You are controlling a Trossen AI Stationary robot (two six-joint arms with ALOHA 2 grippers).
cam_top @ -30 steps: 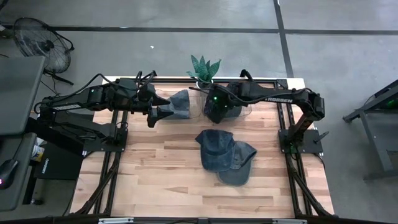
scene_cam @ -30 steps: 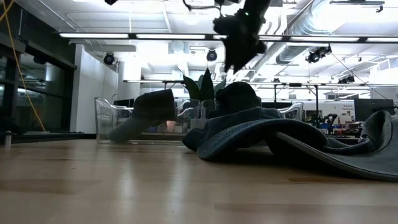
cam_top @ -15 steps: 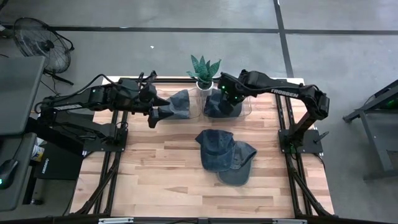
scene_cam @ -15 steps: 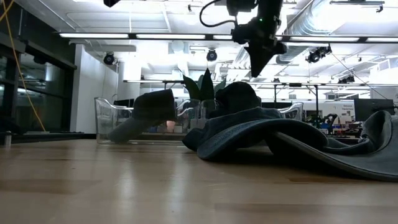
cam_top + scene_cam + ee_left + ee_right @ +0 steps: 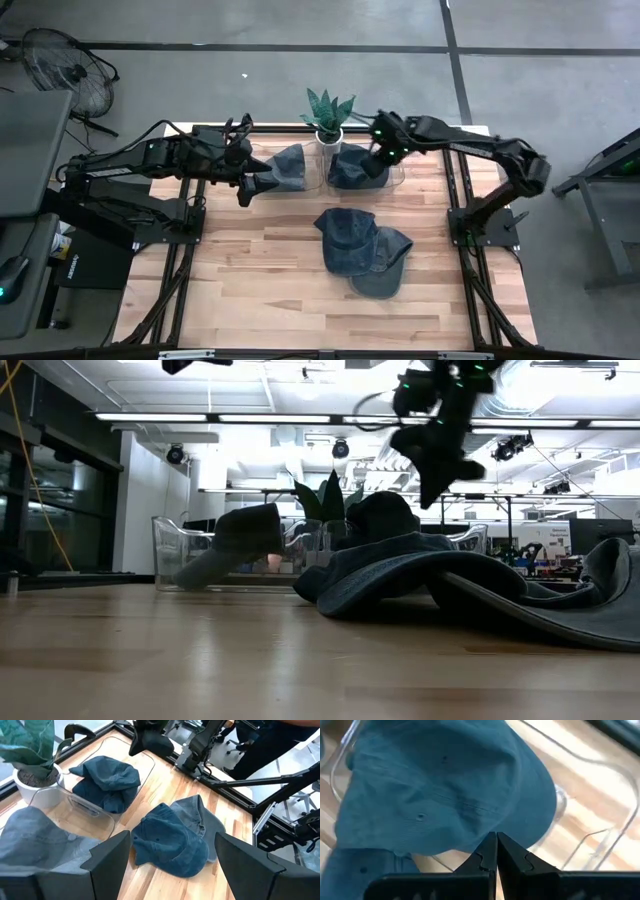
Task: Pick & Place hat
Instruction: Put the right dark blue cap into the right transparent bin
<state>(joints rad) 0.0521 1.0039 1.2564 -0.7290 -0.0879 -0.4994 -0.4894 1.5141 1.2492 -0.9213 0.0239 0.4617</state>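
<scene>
A dark blue hat (image 5: pixel 352 168) lies in the right clear bin (image 5: pixel 399 172) at the table's far edge; it also shows in the right wrist view (image 5: pixel 445 785). A grey-blue hat (image 5: pixel 291 165) lies in the left clear bin (image 5: pixel 168 550). A dark blue hat (image 5: pixel 347 240) and a grey hat (image 5: pixel 388 265) lie overlapping on the table's middle. My right gripper (image 5: pixel 377 157) is shut and empty, above the right bin's hat (image 5: pixel 385 515). My left gripper (image 5: pixel 250 186) is open and empty, beside the grey-blue hat.
A potted plant (image 5: pixel 328 110) stands between the two bins at the far edge. Bare wood lies toward the near edge and the left side of the table (image 5: pixel 250 280).
My right gripper has moved from over the right bin's hat toward the table's right and far edge. The dark blue hat stays in the bin and now shows mostly uncovered from above.
</scene>
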